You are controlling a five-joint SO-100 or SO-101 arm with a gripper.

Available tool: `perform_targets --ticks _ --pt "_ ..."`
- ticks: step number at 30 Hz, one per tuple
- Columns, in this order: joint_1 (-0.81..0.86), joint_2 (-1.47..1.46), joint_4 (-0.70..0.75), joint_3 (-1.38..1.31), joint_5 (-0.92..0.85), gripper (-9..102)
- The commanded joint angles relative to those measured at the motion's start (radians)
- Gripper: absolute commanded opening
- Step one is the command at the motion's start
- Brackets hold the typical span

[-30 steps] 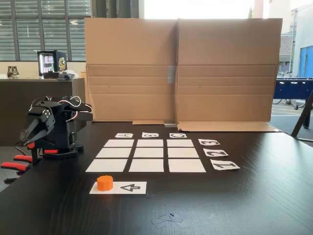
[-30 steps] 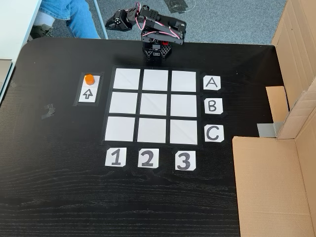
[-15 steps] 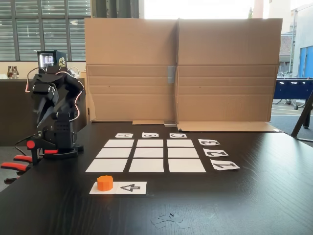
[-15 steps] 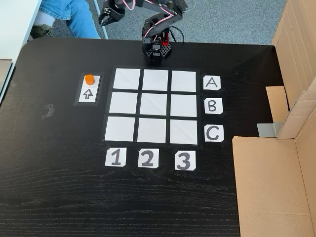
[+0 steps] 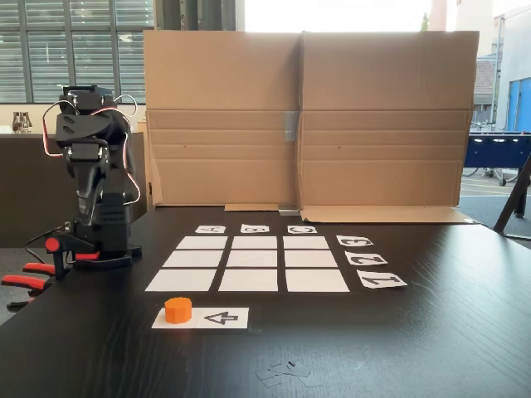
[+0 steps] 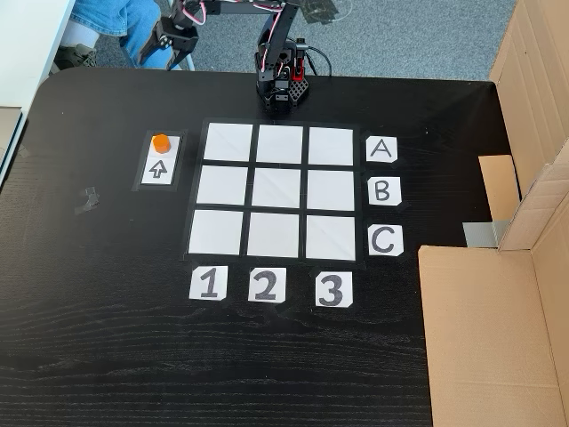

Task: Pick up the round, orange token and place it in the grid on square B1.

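The orange token (image 5: 177,309) (image 6: 160,141) sits on one end of a white strip printed with an arrow (image 5: 217,317) (image 6: 159,169), beside the grid (image 5: 202,242) (image 6: 278,144). Square B1 (image 5: 248,280) (image 6: 221,186) is bare: the middle square of the row nearest the camera in the fixed view from the table's side, and the left square of the middle row in the fixed view from above. My arm (image 5: 87,166) stands raised on its base at the table edge. In the fixed view from above, my gripper (image 6: 172,52) hangs off that edge with its fingers apart and nothing held, well short of the token.
Cardboard walls (image 5: 307,116) (image 6: 484,329) close one side of the table. Letter labels (image 6: 381,190) and number labels (image 6: 264,285) border the grid. Tape scraps (image 5: 286,371) (image 6: 86,200) lie on the black table. Red clamps (image 5: 29,278) hold the base. A person's leg (image 6: 124,22) is beyond the edge.
The arm unfolded from a low crouch and rose upright. Its gripper swung out and up towards the token's side of the table. The token stayed put.
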Motion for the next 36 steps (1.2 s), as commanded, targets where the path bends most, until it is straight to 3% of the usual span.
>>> perform_targets --ticks 1,9,36 --pt "-0.052 -0.055 -0.008 -0.067 0.0 37" --pt "-0.169 -0.141 -0.067 -0.077 0.008 56" --pt "-0.193 -0.457 -0.025 -0.216 0.029 65"
